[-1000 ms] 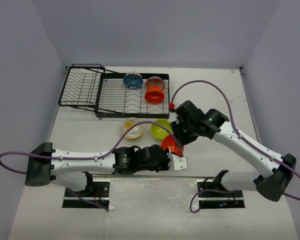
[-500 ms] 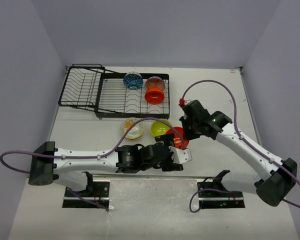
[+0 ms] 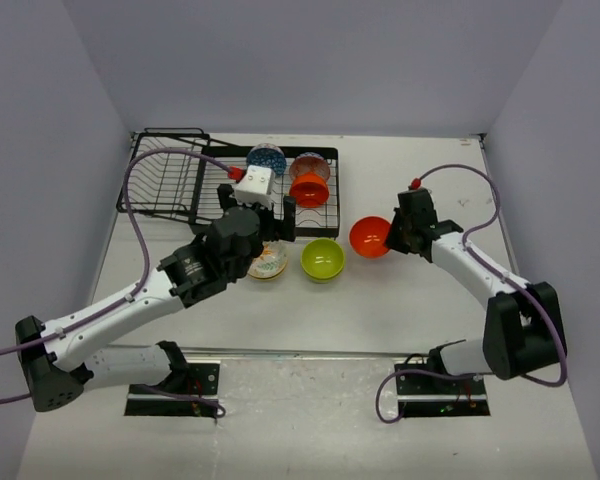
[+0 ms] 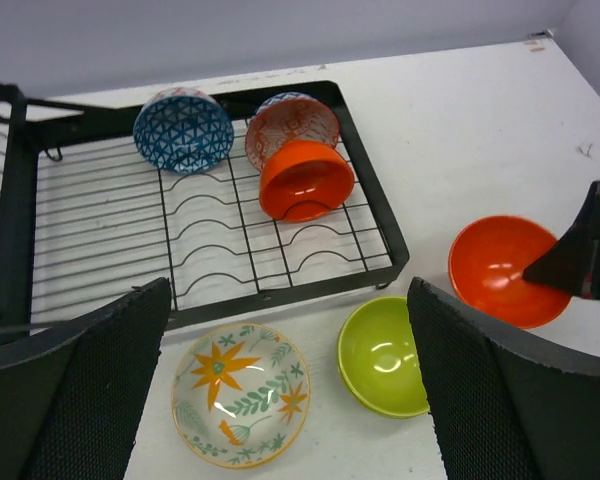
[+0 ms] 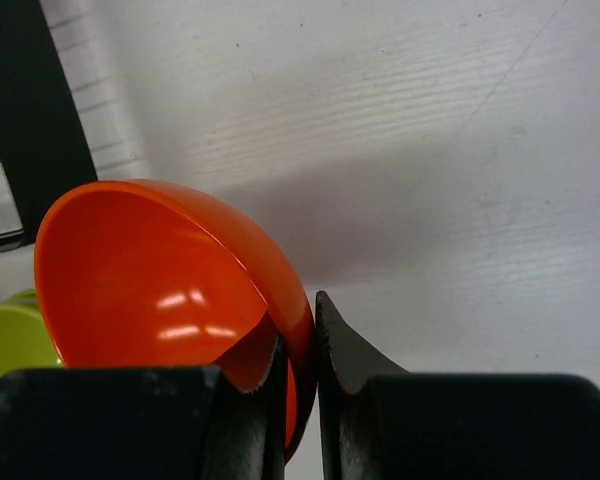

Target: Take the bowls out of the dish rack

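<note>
On my right wrist camera, the right gripper (image 5: 301, 348) pinches the rim of an orange bowl (image 5: 150, 280), with one black finger inside and one outside. A sliver of a lime green bowl (image 5: 8, 345) shows at the left edge. A dark bar of the dish rack (image 5: 35, 110) crosses the upper left, above the white table (image 5: 430, 150).

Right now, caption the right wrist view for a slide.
Right jaws pinch a glossy orange round bowl by its rim, white table behind.

The orange bowl (image 5: 160, 290) is smooth and shiny. The rack (image 4: 280, 291) is thin black wire. The white table (image 5: 430, 150) looks dull and a bit scratched.
</note>
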Available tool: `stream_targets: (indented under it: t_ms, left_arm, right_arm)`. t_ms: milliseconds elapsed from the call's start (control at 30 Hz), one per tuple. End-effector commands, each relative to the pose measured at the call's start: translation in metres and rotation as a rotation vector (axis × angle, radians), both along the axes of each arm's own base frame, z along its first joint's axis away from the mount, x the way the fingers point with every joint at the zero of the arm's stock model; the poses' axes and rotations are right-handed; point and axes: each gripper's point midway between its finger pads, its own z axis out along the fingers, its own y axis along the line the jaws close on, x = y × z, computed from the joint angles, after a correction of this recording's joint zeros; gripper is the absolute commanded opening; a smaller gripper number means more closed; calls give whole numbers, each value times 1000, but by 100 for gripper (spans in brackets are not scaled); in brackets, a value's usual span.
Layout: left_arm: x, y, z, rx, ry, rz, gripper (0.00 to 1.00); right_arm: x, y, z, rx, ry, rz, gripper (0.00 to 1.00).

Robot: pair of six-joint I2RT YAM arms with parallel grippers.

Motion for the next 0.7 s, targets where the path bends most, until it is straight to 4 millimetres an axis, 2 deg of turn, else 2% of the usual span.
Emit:
stream_targets:
  t_ms: [0, 167, 300, 333, 367, 433, 533, 567, 600, 633, 667]
  left_arm:
    - [6, 13, 11, -195, 67, 101, 100]
    - [30, 23, 1, -228, 136, 123, 100]
    - [47, 22, -2, -211, 146, 98, 100]
    - [57, 28, -3, -197, 143, 113, 100]
    - [66, 26, -6, -184, 156, 113, 100]
    - [83, 33, -9, -166, 168, 134, 100]
    - [105, 31, -19, -147, 190, 122, 100]
    - [110, 31, -18, -148, 180, 122, 100]
    - [115, 31, -17, -147, 175, 124, 100]
    - [121, 31, -24, -140, 192, 127, 100]
    - [124, 29, -28, -142, 207, 124, 100]
  right_arm:
    - [37, 10, -5, 87, -85, -74, 0]
    - [50, 12, -25, 82, -39, -91, 0]
    - [41, 12, -36, 100, -29, -100, 5]
    - [34, 10, -41, 99, -16, -106, 8]
    - [33, 11, -37, 109, -32, -104, 16]
    - [26, 10, -39, 114, -29, -101, 22]
    - [20, 8, -29, 125, -59, -101, 34]
    - [19, 7, -23, 128, -77, -99, 47]
    - [18, 5, -21, 127, -78, -104, 51]
    - [17, 2, -19, 121, -82, -109, 54]
    - [15, -2, -8, 119, -110, -116, 62]
